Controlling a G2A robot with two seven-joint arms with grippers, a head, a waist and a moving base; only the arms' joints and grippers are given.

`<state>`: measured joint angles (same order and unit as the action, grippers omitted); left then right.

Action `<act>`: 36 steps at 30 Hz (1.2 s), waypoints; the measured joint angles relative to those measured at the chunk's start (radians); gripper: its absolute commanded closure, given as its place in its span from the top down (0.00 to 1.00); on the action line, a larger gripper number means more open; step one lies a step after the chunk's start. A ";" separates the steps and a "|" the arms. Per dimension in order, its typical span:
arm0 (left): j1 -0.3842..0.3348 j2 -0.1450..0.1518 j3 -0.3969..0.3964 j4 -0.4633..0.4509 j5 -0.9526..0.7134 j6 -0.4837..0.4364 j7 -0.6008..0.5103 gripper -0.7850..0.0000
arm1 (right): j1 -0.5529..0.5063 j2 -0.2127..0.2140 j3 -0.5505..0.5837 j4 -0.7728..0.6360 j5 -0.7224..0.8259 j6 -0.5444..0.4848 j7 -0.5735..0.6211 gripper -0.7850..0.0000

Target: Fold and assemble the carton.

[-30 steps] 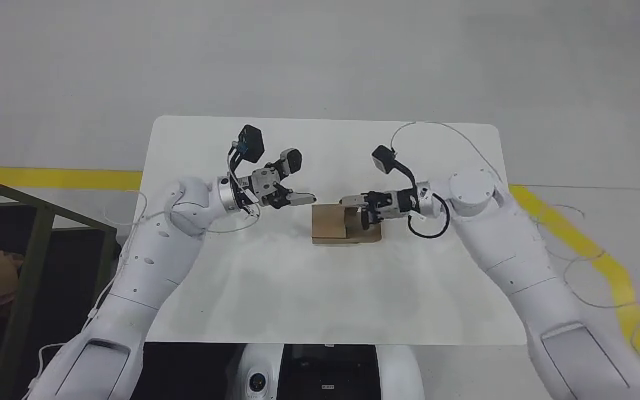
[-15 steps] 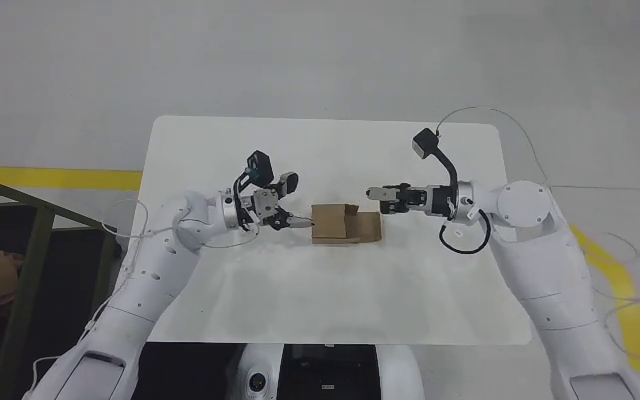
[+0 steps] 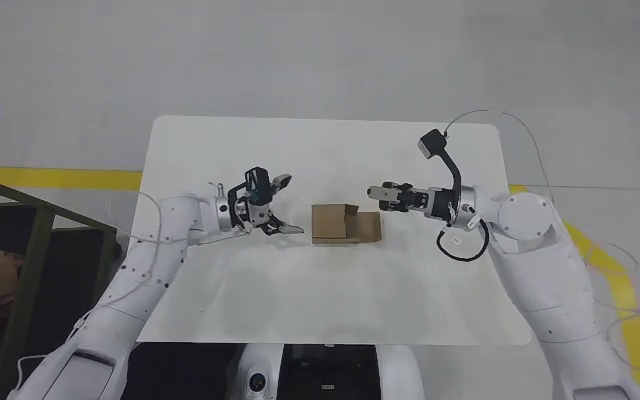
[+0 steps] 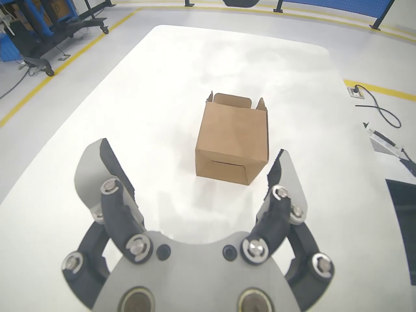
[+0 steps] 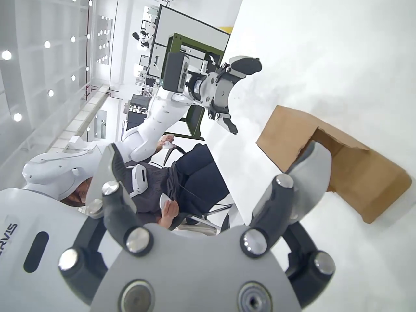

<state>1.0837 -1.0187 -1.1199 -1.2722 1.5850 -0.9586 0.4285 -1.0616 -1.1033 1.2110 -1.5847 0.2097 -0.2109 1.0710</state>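
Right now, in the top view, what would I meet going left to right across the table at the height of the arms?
left gripper → carton → right gripper

arms: glossy white rounded arm shells (image 3: 545,275) are gleaming.
grippers: silver-fingered left gripper (image 3: 289,205) and right gripper (image 3: 372,192) are wearing black pads and round screws.
cables: a black looped cable (image 3: 458,247) is curling by the right wrist.
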 measured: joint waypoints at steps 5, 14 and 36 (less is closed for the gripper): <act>-0.038 0.002 0.051 0.107 0.166 0.050 0.178 1.00 | 0.001 0.001 -0.003 0.003 0.004 -0.011 -0.012 1.00; -0.115 -0.010 0.146 0.203 0.268 0.017 0.224 1.00 | 0.006 -0.001 -0.021 0.021 0.009 -0.022 -0.027 1.00; -0.042 -0.016 0.143 0.062 0.133 0.027 0.073 1.00 | 0.006 -0.001 -0.021 0.021 0.009 -0.022 -0.026 1.00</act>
<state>1.0416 -1.0347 -0.9767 -1.2100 1.7178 -0.9319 0.5011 -1.0558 -1.1039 1.1904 -1.5635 0.2188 -0.2328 1.0446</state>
